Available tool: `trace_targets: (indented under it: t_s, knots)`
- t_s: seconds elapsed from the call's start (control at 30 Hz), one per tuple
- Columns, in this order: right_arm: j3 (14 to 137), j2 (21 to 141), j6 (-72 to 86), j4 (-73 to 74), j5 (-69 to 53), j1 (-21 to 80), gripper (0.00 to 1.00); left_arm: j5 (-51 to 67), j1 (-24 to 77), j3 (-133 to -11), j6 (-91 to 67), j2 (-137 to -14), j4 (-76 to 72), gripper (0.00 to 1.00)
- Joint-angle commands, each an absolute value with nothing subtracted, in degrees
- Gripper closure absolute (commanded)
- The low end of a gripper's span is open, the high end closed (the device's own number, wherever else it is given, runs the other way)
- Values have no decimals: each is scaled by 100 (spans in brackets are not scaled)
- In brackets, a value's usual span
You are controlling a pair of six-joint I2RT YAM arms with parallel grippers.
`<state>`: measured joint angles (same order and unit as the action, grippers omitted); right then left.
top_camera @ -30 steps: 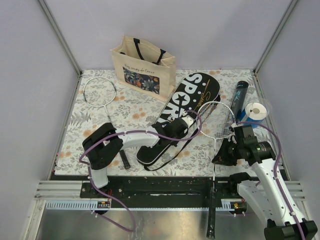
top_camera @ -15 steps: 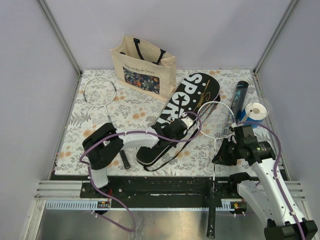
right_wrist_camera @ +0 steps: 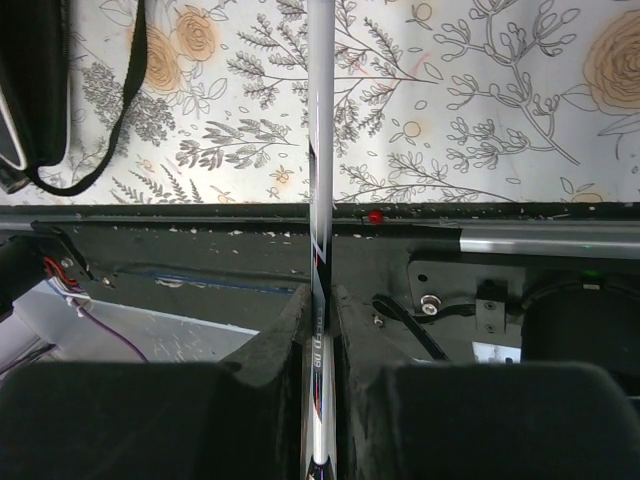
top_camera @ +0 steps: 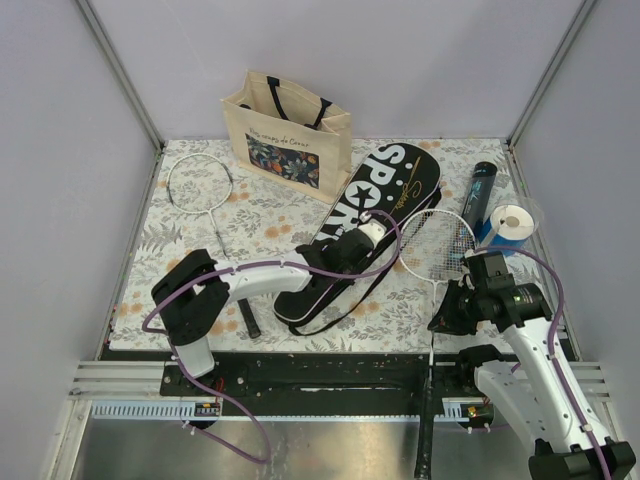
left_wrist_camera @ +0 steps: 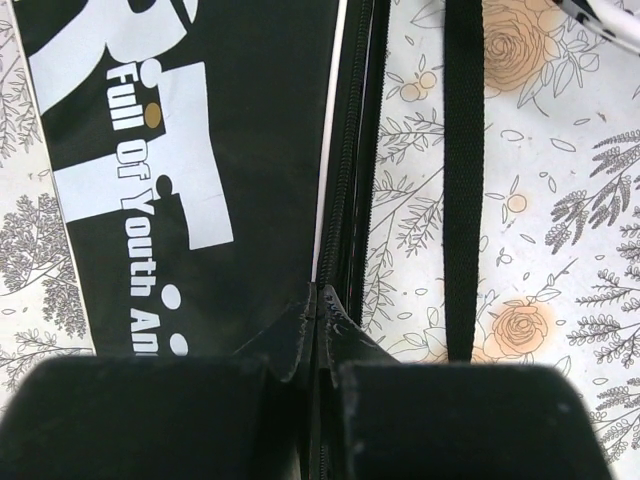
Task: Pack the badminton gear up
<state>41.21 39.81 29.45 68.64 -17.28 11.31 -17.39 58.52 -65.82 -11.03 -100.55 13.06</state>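
Cover (top_camera: pixel 385 195): my left gripper (left_wrist_camera: pixel 318 322) pinches its zippered edge.
Racket (right_wrist_camera: pixel 322 120): my right gripper (right_wrist_camera: pixel 320 310) clamps its shaft, over the table (right_wrist_camera: pixel 480 100)'s near edge.

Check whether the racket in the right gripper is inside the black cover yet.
Outside. The racket has its head beside the cover, not in it; the right gripper clamps its shaft.

Floral-print table (top_camera: pixel 160 250). On it: tote (top_camera: pixel 290 130), upright at back; left racket (top_camera: pixel 198 184), far left; cover (top_camera: pixel 375 205), diagonal at centre; right racket (top_camera: pixel 437 238), head just beside cover; tube (top_camera: pixel 481 192) and roll (top_camera: pixel 511 224), right edge.
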Motion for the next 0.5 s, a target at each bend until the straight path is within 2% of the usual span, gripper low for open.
trace_targets:
  t_s: [0.0, 0.47]
  knots:
    - [4228, 3999, 2997, 6917, -1433, 1248, 100, -2065, 5810, -6890, -1213, -9730, 1230, 100]
    - [4149, 4403, 3041, 6574, -1591, 1415, 100, -1837, 5792, -6926, -1327, -9642, 1195, 100]
